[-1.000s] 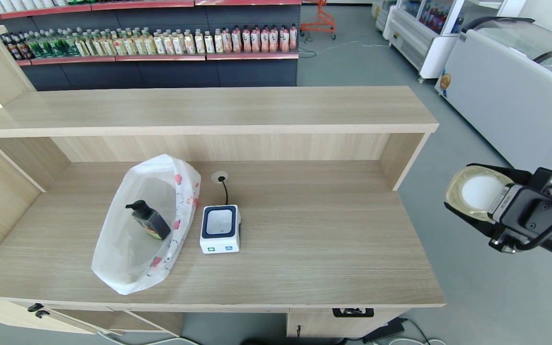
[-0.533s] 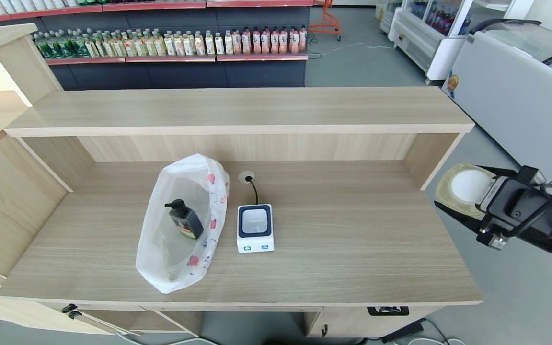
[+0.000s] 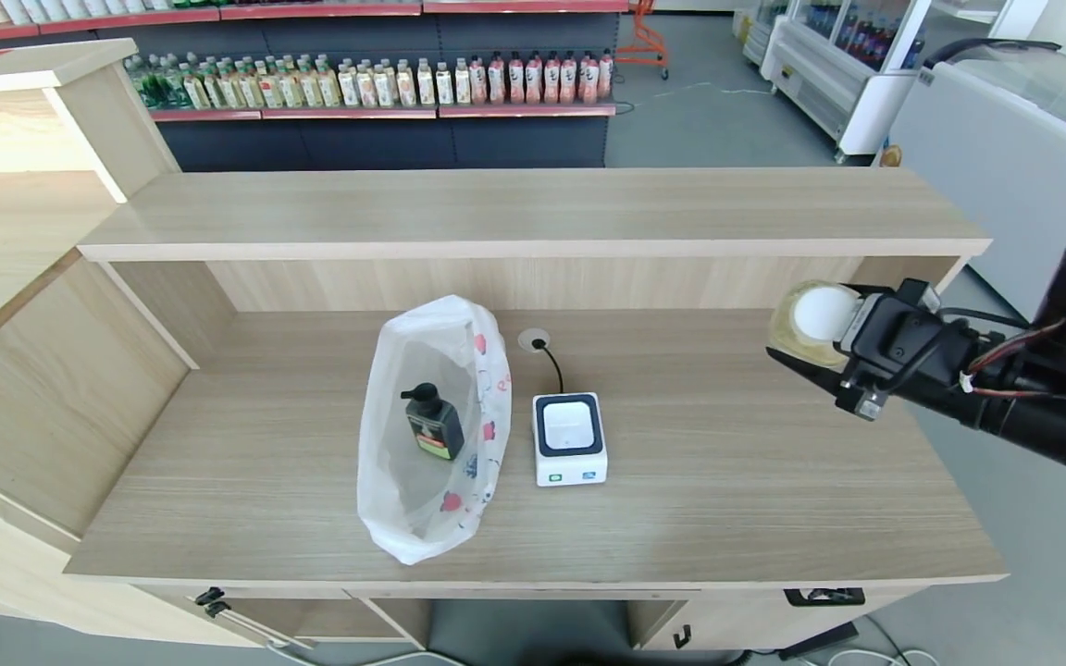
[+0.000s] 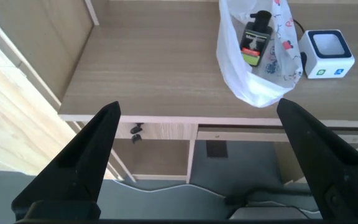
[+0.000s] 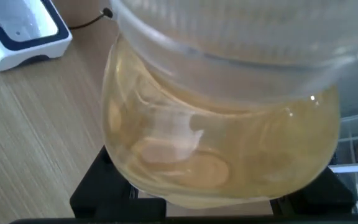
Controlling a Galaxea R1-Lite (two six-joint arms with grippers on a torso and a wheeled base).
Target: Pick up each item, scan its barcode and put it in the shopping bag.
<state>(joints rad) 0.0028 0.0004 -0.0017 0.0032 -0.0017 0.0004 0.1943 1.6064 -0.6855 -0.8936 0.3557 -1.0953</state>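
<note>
Wooden desk [image 3: 727, 481] with a raised back ledge [image 3: 533, 208]. Behind it stood a store shelf [image 3: 459, 143] carrying a row of drink bottles [image 3: 385, 85]; white chest freezers [image 3: 986, 166] lined the right side. An orange frame [image 3: 646, 42], possibly a trolley, stood on the grey floor [image 3: 718, 120] beyond. Dark handles [image 3: 212, 601] sat under the desk's front edge.

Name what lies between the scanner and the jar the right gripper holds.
Only bare counter, seen in the head view, separates the scanner from the jar.
</note>
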